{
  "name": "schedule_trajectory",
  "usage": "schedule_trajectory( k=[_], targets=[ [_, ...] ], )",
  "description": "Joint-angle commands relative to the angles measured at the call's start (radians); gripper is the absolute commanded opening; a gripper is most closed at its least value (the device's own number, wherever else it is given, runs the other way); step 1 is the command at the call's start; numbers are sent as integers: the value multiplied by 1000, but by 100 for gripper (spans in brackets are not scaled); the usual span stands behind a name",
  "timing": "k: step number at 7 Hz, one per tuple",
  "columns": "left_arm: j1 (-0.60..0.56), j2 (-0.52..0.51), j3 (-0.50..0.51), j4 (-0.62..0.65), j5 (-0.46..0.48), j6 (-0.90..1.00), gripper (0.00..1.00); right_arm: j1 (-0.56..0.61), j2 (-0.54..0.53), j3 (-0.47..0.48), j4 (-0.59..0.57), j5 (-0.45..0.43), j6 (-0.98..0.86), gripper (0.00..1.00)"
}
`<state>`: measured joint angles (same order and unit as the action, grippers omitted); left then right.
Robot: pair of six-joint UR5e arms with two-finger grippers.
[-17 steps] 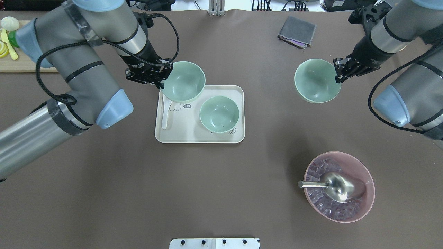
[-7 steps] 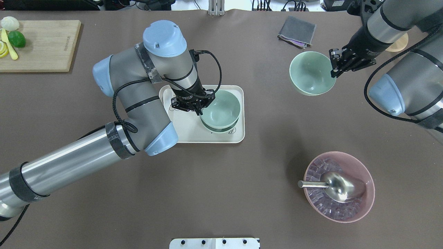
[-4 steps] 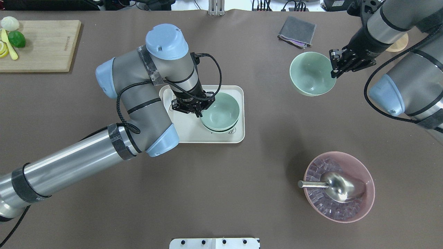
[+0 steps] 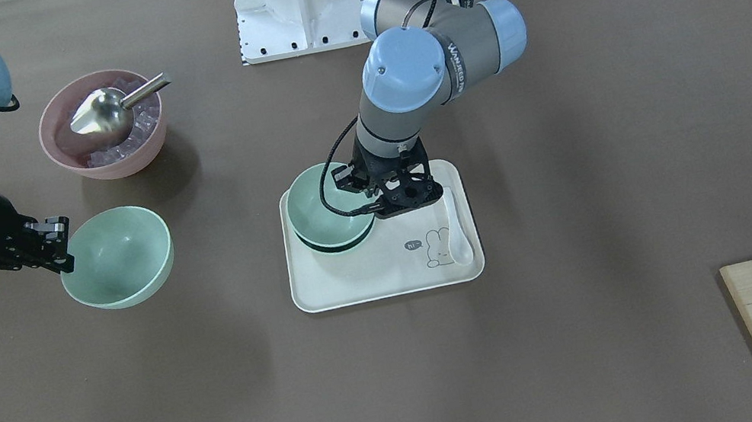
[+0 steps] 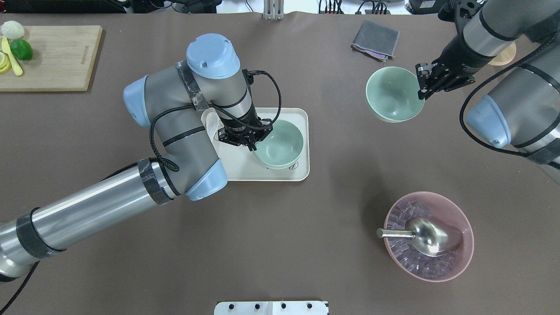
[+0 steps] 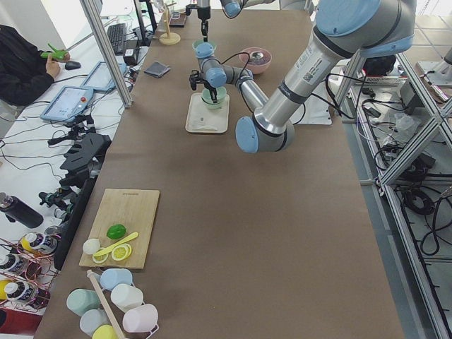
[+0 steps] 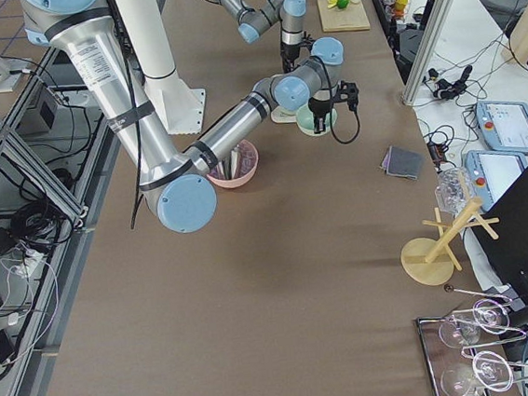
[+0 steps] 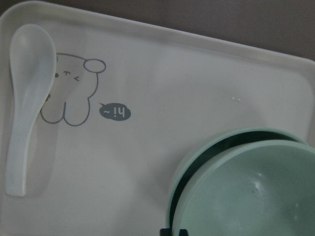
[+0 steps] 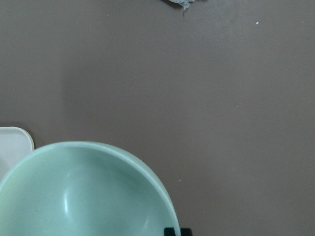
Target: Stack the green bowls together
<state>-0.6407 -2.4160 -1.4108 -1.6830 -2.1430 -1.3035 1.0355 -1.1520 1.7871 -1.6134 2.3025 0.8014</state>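
My left gripper [image 5: 253, 145] is shut on the rim of a green bowl [image 5: 280, 142] and holds it in a second green bowl [image 4: 343, 244] on the cream tray [image 5: 302, 175]. In the left wrist view the held bowl [image 8: 251, 191] sits slightly off-centre in the lower bowl [image 8: 197, 155], with a dark gap between their rims. My right gripper [image 5: 422, 92] is shut on the rim of the third green bowl [image 5: 393, 94] and holds it above the table at the far right. This bowl also shows in the right wrist view [image 9: 88, 196].
A white spoon [image 8: 27, 98] lies on the tray's left side. A pink bowl [image 5: 468, 245] with ice and a metal scoop [image 5: 431, 234] stands at the front right. A grey cloth [image 5: 375, 40] lies at the back, and a cutting board [image 5: 52, 57] with fruit is at the back left.
My left arm carried its bowl from the tray's back left corner over the other bowl and lowered it into it. My right gripper moved its bowl a little farther back.
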Motion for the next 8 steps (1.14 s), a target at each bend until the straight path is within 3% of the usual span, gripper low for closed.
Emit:
schedule_trajectory(
  k=[1,8],
  targets=[
    [1,-2,4,-3,0,0,0,0,-2,0,3,0,-1,0],
    [1,-12,30,-14,2,1,0,0,-6,-6,4,0,-11,0]
  ],
)
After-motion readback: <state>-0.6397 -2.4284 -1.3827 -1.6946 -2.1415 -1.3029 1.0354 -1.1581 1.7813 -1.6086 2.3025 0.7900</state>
